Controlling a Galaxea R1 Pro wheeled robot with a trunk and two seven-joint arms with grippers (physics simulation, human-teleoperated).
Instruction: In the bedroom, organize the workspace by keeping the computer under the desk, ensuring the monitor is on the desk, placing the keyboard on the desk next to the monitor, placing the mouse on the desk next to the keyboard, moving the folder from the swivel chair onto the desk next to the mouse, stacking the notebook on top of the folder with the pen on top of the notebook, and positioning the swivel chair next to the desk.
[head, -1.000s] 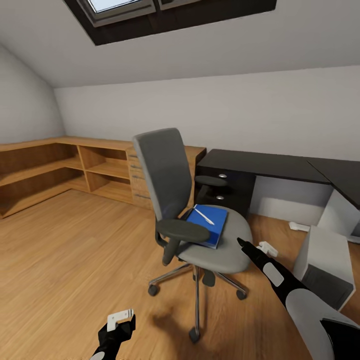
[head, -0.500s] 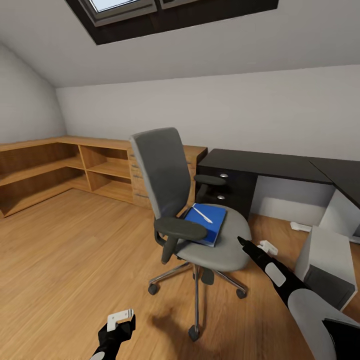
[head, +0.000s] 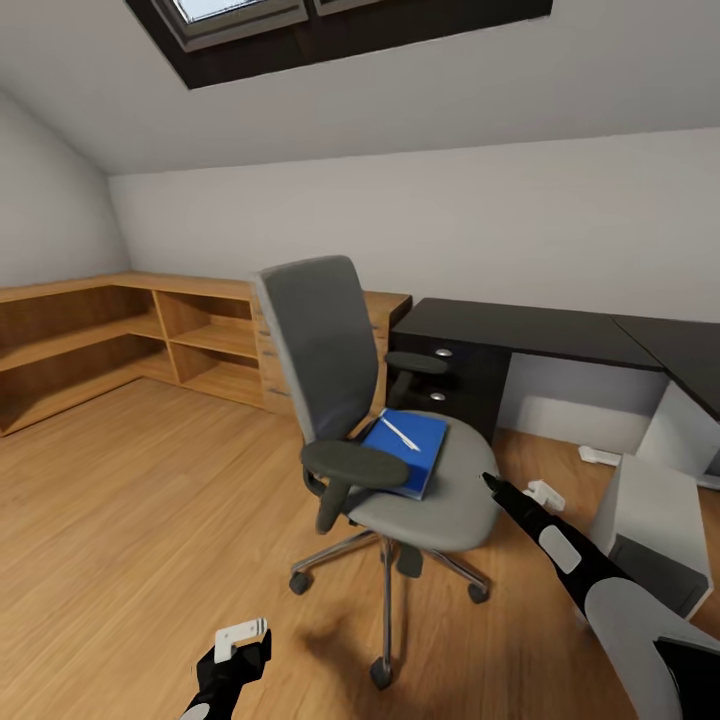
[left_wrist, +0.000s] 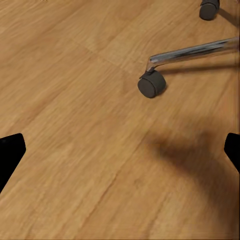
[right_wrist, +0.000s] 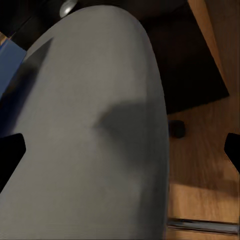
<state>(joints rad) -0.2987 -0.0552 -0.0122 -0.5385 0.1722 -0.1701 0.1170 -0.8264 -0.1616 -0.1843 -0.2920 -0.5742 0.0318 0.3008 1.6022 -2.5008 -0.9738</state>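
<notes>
Blue folder (head: 405, 452) with pen (head: 401, 433) lies on swivel chair (head: 430, 495) seat, black worktop (head: 520, 328) behind; right fingers (head: 492, 484) spread at seat's edge, left fingers (left_wrist: 12, 155) spread over open floor (head: 140, 500); computer (head: 650, 530) partly cut off

Swivel chair (head: 385, 440) turned a little over the last second: back swung toward my left, near armrest and seat edge shifted left and down in the head view. Star base and castors rolled left with it. Blue folder (head: 405, 450) and white pen (head: 401, 433) rode along on the seat, ending slightly left of where they were. My right arm's tip (head: 493, 485) crept a touch forward and right beside the seat rim.
</notes>
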